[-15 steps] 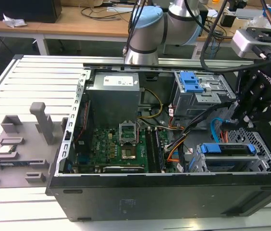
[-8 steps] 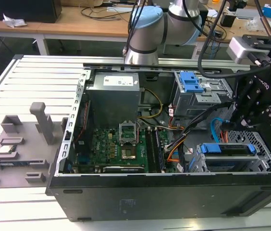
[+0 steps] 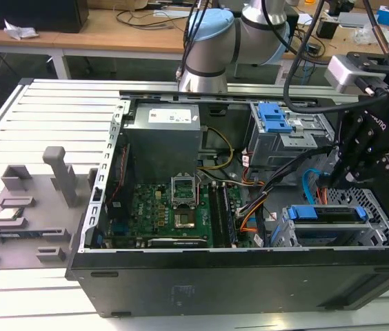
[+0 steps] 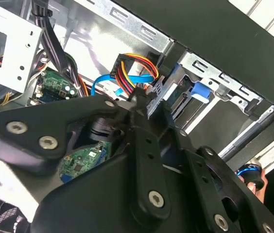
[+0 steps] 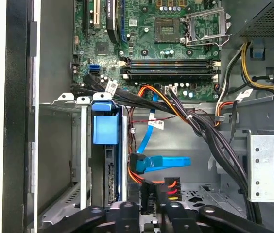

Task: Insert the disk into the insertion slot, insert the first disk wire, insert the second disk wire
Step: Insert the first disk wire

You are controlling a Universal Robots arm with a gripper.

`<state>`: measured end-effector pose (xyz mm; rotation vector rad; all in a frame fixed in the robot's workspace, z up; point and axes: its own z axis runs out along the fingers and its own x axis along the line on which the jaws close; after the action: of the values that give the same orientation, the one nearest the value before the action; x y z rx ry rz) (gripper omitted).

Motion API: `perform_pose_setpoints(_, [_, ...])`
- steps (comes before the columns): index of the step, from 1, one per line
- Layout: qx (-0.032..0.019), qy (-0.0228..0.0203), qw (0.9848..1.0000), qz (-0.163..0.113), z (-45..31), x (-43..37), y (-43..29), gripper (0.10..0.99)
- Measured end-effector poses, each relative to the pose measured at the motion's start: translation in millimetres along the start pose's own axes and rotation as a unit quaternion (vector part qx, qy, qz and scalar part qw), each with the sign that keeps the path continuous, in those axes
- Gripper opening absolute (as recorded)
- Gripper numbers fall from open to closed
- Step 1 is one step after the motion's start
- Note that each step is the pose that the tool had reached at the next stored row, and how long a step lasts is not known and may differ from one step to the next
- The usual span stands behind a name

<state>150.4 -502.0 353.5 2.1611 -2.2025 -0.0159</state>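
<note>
Item: gripper (image 5: 150, 206), black, two-fingered, lowered into the open computer case (image 3: 215, 283) at the exterior view's right; fingers pressed onto the small black plug of the first disk wire (image 5: 170, 186), whose red, orange, yellow and black strands fan out just beyond the fingertips, as in the second wrist view (image 4: 133, 68). Item: second disk wire (image 5: 166, 161), light-blue flat cable, lying just beside that plug on the case floor, one end rising toward the motherboard (image 5: 166, 34), the other bending toward the drive bay; not held. Item: disk (image 5: 109, 160), framed in its bright blue carrier, seated in the insertion slot (image 5: 74, 145), a low silver perforated cage beside the gripper. Case contents: motherboard with open processor socket and memory slots, grey power supply (image 3: 163, 148), taller grey cage with blue latches (image 3: 284, 134), black cable bundles running between them. Surface: slatted aluminium tabletop (image 3: 56, 117) carrying the case and, at the exterior view's left, a grey fixture plate (image 3: 22, 214) with upright posts. Room: wooden desk (image 3: 112, 27) behind, strewn with cables.
</note>
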Motion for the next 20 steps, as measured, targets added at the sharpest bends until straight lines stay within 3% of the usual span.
perform_pose_setpoints(2, [0.0000,0.0001,1.0000,0.000,0.0,0.0,0.0,0.169])
perform_pose_setpoints(5, [0.0000,0.0002,1.0000,0.000,0.0,0.1,0.0,0.169])
perform_pose_setpoints(10, [0.0000,0.0005,1.0000,0.000,0.5,14.2,-0.3,0.169])
perform_pose_setpoints(20, [0.0000,0.0004,1.0000,0.000,2.3,27.2,-0.8,0.169])
